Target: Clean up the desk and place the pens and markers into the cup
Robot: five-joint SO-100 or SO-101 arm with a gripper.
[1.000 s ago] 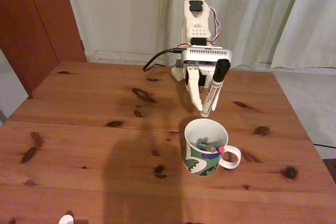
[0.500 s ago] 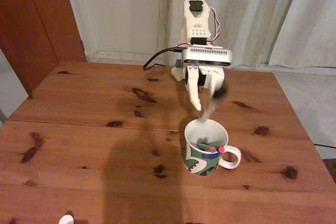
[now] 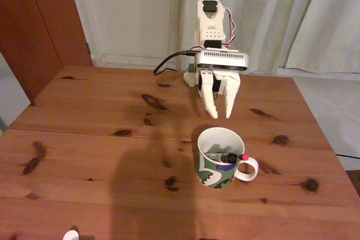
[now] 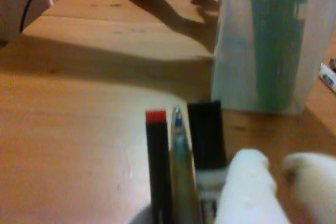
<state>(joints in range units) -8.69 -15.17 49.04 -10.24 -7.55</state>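
Note:
On the reddish-brown wooden desk [image 3: 84, 139] stands the white patterned cup [image 3: 218, 151]. The pens and markers [image 3: 225, 157] lie inside it, a red end [image 3: 244, 156] resting at the rim by the handle. My gripper [image 3: 221, 114] hangs open just above and behind the cup, holding nothing. The wrist view looks down on three sticks side by side: a black pen with a red end [image 4: 156, 166], a teal pen [image 4: 181, 171] and the marker's black cap [image 4: 206, 140]. My white fingertips [image 4: 247, 187] sit to their right, clear of them.
The arm's base [image 3: 214, 32] stands at the desk's far edge with a black cable [image 3: 169, 63] beside it. A pale translucent container [image 4: 262, 40] with teal inside stands ahead in the wrist view. A small white object [image 3: 70, 234] lies at the near edge.
One second ago my gripper held the white marker tilted over the cup. It opened, the marker fell, and it now lies in the cup with the pens.

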